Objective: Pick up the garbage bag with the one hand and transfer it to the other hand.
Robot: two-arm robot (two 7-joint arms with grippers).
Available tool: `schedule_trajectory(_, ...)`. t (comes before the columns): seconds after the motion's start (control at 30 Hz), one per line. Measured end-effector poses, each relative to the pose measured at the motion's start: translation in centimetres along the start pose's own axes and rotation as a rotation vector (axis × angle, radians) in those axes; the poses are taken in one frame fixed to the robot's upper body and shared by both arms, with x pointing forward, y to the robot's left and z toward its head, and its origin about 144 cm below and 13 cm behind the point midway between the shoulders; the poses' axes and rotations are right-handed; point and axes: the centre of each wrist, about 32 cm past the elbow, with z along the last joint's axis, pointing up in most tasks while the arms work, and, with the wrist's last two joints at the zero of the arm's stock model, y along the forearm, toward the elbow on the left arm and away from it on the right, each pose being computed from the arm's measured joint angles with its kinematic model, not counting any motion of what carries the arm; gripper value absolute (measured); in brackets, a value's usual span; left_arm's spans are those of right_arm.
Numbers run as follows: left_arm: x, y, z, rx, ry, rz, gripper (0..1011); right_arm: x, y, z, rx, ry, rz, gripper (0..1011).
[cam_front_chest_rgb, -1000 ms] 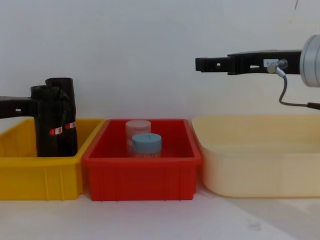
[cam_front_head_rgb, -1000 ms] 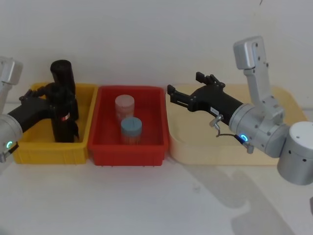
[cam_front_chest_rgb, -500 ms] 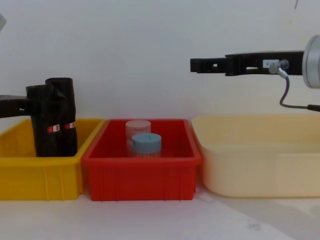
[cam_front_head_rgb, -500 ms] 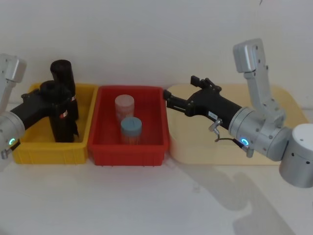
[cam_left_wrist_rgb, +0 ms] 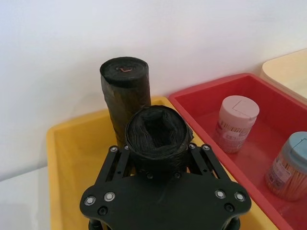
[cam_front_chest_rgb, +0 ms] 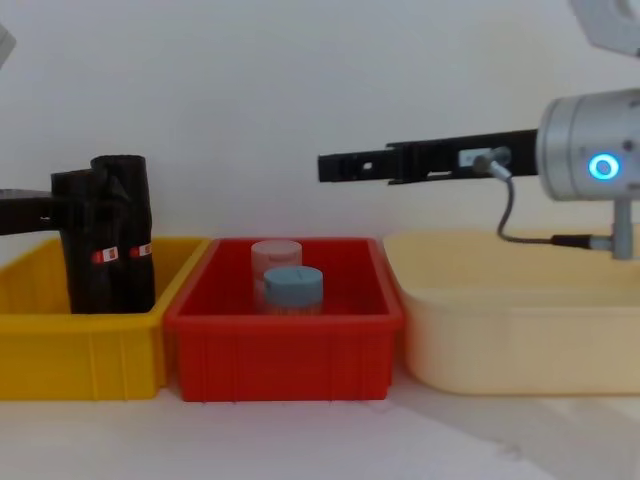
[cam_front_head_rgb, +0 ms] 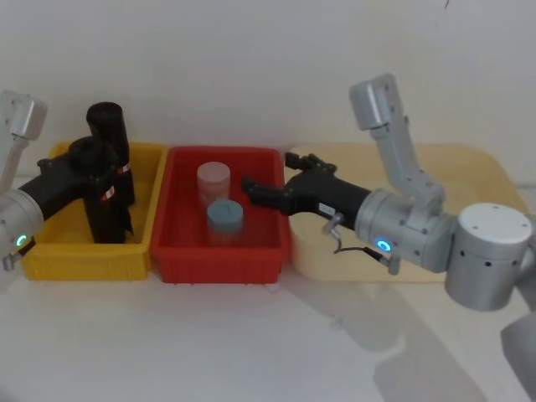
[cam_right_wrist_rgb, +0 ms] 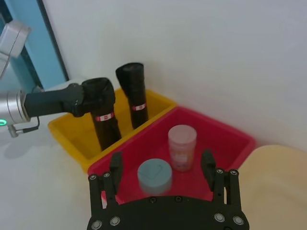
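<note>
Two black garbage bag rolls stand upright in the yellow bin (cam_front_head_rgb: pixel 84 251). My left gripper (cam_front_head_rgb: pixel 90 164), on the arm with the teal ring, is shut around the nearer garbage bag (cam_front_head_rgb: pixel 102 201), gripping it near its top (cam_left_wrist_rgb: pixel 156 136). The second roll (cam_front_head_rgb: pixel 107 126) stands just behind it, untouched. My right gripper (cam_front_head_rgb: pixel 266 172), on the arm with the blue ring, is open and hangs in the air above the red bin (cam_front_head_rgb: pixel 180 260), pointing toward the rolls. From the chest it shows as a level black bar (cam_front_chest_rgb: pixel 330 168). Its fingers (cam_right_wrist_rgb: pixel 115 167) are spread wide with nothing between them.
The red bin between the yellow bin and the cream tray (cam_front_head_rgb: pixel 477 172) holds a pink-lidded jar (cam_front_head_rgb: pixel 213 180) and a blue-lidded jar (cam_front_head_rgb: pixel 224 219). A white wall stands close behind the bins. Bare white table lies in front.
My right arm has swung left, carrying its open gripper from over the cream tray to over the red bin. The left gripper and its roll have hardly moved.
</note>
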Motion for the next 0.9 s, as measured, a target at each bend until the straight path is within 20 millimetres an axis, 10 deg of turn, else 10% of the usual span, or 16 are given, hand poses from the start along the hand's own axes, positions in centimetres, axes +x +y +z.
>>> schedule_trajectory(0.9,0.0,-0.1,0.0,0.001,-0.002,0.0,342,-0.7,5.4,-1.3,-0.115,0.006,0.064,1001)
